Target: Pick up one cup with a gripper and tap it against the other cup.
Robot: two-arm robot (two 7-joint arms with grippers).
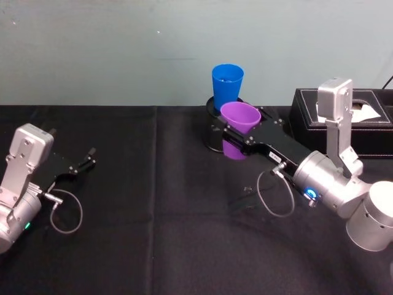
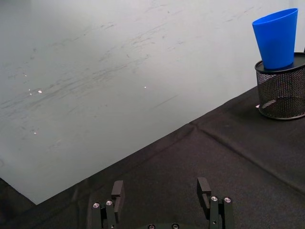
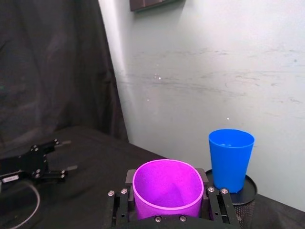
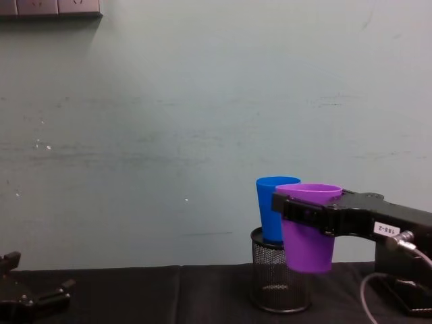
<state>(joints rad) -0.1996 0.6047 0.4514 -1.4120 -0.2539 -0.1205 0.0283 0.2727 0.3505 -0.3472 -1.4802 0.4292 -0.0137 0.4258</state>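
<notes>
At the far left of the black-clothed counter (image 1: 153,246), the left hand (image 1: 86,161) lies parked, its fingers (image 2: 117,191) apart and holding nothing. Toward the middle rear, against the pale wall, a black wire-mesh pen holder (image 2: 282,93) carries the bright blue tapered plastic cup (image 1: 227,85), which stands upright on top of it. Just in front of that cup, the purple tapered plastic cup (image 1: 239,117) hangs clear of the counter, mouth up. It is clamped across its upper wall, a little below the rim, by the right hand (image 4: 307,212), whose arm reaches in from the right. The right wrist view shows a gap between the two cups, so they look near but apart.

The purple cup is probably light and thin-walled. Its rim seems slightly squared between the jaws, so a hard squeeze could buckle it. The smooth plastic may slip, yet the taper should wedge it against sliding down. A gentle sideways tap seems wise, since the blue cup's perch could topple.
</notes>
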